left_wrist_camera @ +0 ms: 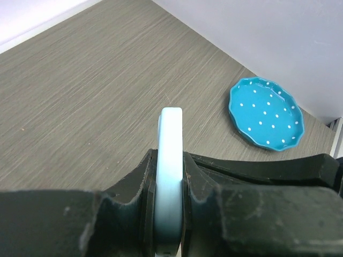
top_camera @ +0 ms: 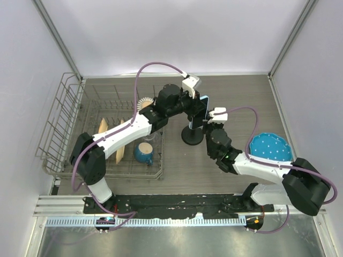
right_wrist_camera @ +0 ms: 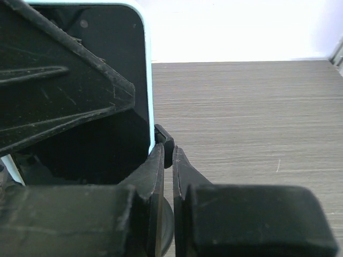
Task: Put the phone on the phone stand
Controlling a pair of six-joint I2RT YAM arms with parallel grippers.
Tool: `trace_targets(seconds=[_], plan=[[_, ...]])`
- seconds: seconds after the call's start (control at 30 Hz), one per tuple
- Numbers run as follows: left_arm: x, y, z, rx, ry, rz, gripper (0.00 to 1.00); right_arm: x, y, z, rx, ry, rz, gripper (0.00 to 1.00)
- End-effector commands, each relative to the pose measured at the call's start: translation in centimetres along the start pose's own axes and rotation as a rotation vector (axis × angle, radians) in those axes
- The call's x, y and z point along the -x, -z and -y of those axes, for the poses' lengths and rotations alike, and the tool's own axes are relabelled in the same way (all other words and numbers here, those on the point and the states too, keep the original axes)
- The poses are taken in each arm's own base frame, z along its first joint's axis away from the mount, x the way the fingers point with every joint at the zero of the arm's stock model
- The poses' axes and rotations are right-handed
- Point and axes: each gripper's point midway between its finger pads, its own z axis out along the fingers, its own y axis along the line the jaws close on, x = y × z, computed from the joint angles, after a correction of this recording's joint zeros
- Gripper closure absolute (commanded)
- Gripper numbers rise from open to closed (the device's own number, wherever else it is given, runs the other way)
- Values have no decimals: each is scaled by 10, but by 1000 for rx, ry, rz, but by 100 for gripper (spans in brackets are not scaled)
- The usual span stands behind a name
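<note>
The phone (top_camera: 203, 111) stands upright on edge just above the black phone stand (top_camera: 192, 136). My left gripper (top_camera: 197, 107) is shut on it. In the left wrist view the light blue case edge (left_wrist_camera: 171, 144) is pinched between both pads, at my left gripper (left_wrist_camera: 170, 166). In the right wrist view the black screen (right_wrist_camera: 128, 53) fills the upper left. My right gripper (right_wrist_camera: 167, 152) is almost fully shut, with the stand's small clamp head (right_wrist_camera: 164, 140) at its tips and the disc base (right_wrist_camera: 171, 227) below. It reaches the stand (top_camera: 209, 125) from the right.
A blue dotted plate (top_camera: 269, 147) lies at the right, also in the left wrist view (left_wrist_camera: 266, 112). A wire dish rack (top_camera: 64, 123) at the left holds a blue mug (top_camera: 143, 152), wooden plates (top_camera: 103, 128) and a round brush (top_camera: 143, 104).
</note>
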Motion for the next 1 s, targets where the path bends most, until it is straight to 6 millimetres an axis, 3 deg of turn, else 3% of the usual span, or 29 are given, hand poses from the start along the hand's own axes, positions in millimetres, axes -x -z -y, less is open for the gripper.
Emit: trace_targets(seconds=[0.0, 0.2, 0.33, 0.37, 0.4, 0.5, 0.53, 0.6, 0.83, 0.9, 0.97], plan=[[-53, 10, -143, 520, -88, -122, 100, 65, 14, -36, 22, -179, 132, 99], [-71, 5, -125, 347, -73, -139, 100, 81, 26, -59, 195, -159, 166, 99], [-73, 7, -123, 295, -56, -150, 100, 95, 43, -78, 397, -91, 198, 99], [-72, 7, -121, 281, -60, -148, 100, 90, 45, -80, 420, -62, 171, 98], [-72, 7, -115, 248, -64, -149, 100, 96, 48, -81, 446, -61, 177, 85], [-72, 7, -109, 212, -66, -150, 100, 104, 52, -73, 452, -61, 180, 54], [-72, 7, -108, 205, -68, -151, 100, 102, 54, -70, 456, -45, 164, 51], [-73, 7, -107, 200, -68, -156, 100, 110, 55, -66, 483, -43, 161, 46], [-78, 4, -98, 133, -67, -168, 100, 127, 64, -31, 563, -70, 153, 42], [-76, 4, -96, 112, -70, -167, 100, 128, 59, -21, 551, -63, 148, 39], [-74, 4, -87, 53, -65, -164, 100, 117, 55, -23, 575, -61, 100, 39]])
